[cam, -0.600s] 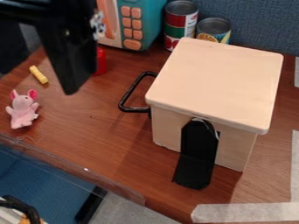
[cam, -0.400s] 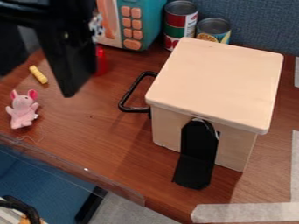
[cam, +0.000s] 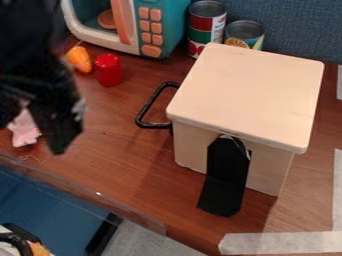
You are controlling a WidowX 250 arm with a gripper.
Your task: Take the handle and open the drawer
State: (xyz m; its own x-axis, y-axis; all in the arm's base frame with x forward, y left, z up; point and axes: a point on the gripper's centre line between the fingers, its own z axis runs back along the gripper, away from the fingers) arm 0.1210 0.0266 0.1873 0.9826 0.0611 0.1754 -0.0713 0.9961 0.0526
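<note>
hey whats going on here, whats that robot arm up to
The robot's black gripper hangs over the left part of the wooden table, partly in front of a pink plush toy. It isn't holding the black handle, which sticks out from the side of the pale wooden box with bare table between it and the gripper. The task is to open the drawer by that handle, and no drawer can be seen pulled out.
</note>
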